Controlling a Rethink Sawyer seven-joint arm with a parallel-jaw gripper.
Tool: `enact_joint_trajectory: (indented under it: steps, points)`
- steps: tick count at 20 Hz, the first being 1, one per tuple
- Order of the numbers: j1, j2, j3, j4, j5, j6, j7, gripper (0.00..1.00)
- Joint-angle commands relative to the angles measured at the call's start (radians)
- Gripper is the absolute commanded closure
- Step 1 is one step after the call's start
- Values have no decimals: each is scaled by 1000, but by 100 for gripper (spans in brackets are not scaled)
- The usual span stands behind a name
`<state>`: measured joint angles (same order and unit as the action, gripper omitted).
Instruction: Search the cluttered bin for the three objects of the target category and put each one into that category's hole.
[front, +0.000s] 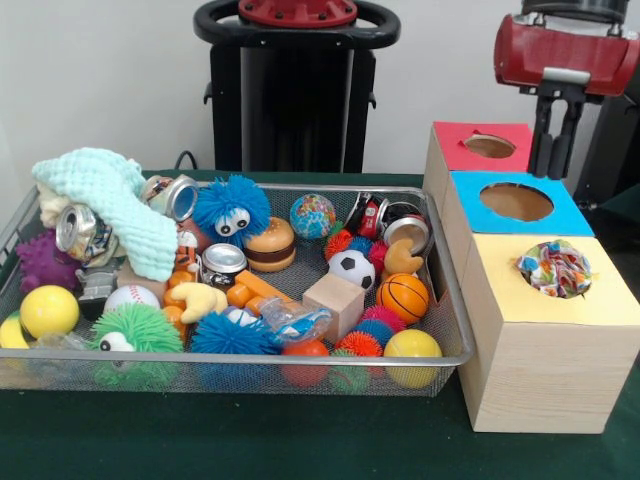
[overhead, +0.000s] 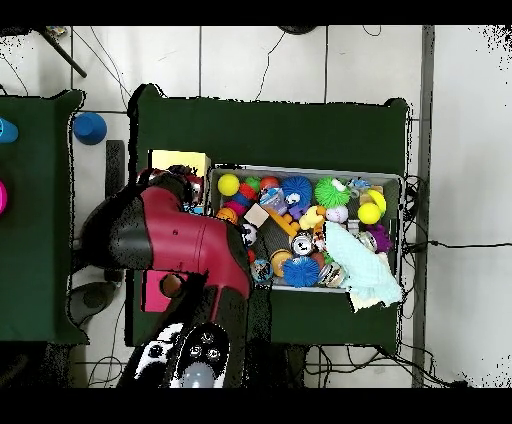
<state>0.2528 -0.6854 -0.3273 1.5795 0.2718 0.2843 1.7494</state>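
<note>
A wire mesh bin (front: 300, 358) (overhead: 300, 170) is piled with toys. Among them are a mint knitted cloth (front: 110, 205) (overhead: 362, 270), several metal cans (front: 75, 230), a basketball (front: 404, 297), a soccer ball (front: 352, 268) and yellow balls (front: 48, 310). Right of the bin stand three boxes with holes: red (front: 460, 135), blue (front: 570, 215) and yellow (front: 540, 330). A colourful cloth (front: 553, 268) sits in the yellow box's hole. My gripper (front: 556, 170) hangs closed and empty above the blue box. In the overhead view the arm hides it.
The bin also holds a wooden block (front: 333, 300), a toy hamburger (front: 270, 243), a globe ball (front: 313, 215) and fuzzy blue (front: 232, 207) and green (front: 135, 335) creatures. The table is covered in dark green cloth (front: 300, 440). A blue object (overhead: 88, 127) stands off the table.
</note>
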Motion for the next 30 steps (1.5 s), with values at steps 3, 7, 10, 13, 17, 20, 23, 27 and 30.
enact_joint_trajectory:
  steps: [3,7,10,13,17,20,23,27,30]
  points:
    - [-48,79,114,22,-82,-69,82,100]
    - [-46,77,115,27,-86,-82,93,100]
    - [-43,71,115,28,-92,-83,103,100]
    - [-47,64,123,29,-100,-90,113,100]
    - [-48,62,131,30,-102,-98,125,100]
    - [-48,66,136,28,-102,-106,133,100]
    - [-36,81,125,15,-95,-107,145,100]
    - [-32,82,124,17,-92,-106,150,100]
    - [-28,85,117,17,-92,-112,155,100]
